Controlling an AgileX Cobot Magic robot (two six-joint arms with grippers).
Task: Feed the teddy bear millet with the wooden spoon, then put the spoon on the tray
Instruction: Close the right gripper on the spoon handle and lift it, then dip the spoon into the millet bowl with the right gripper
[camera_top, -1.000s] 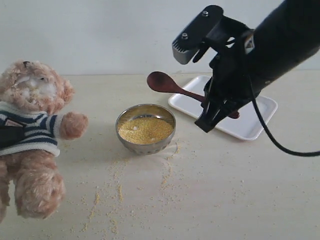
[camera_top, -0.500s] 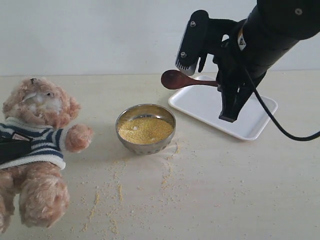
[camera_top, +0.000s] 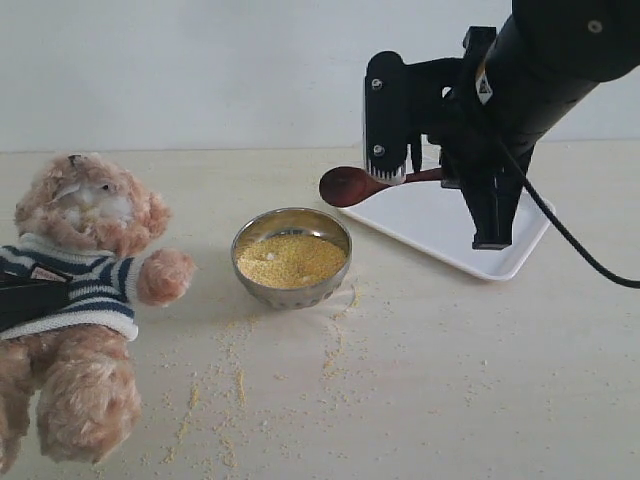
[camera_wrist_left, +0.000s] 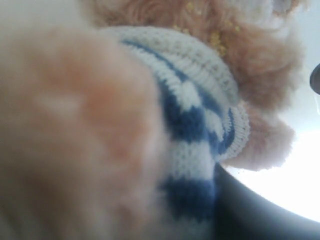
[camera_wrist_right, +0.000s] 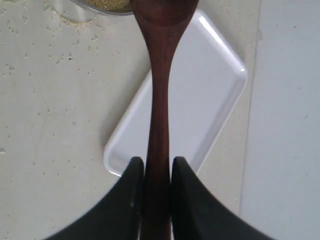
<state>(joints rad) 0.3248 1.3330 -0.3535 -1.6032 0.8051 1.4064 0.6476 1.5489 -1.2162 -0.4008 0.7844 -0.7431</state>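
Note:
The teddy bear leans at the left in its striped sweater, with millet grains on its muzzle. My left gripper is shut on the bear's body. In the left wrist view the sweater shows in the middle of the frame beside one dark finger. My right gripper is shut on the handle of the wooden spoon. It holds the spoon level above the far left end of the white tray. The spoon's bowl points toward the steel bowl of millet.
Loose millet grains lie scattered on the tabletop in front of the steel bowl. The right arm's cable hangs over the tray's right end. A pale wall stands behind the table.
The right gripper has swung right and turned, and the spoon has turned with it above the tray. The bear has shifted a little right and down.

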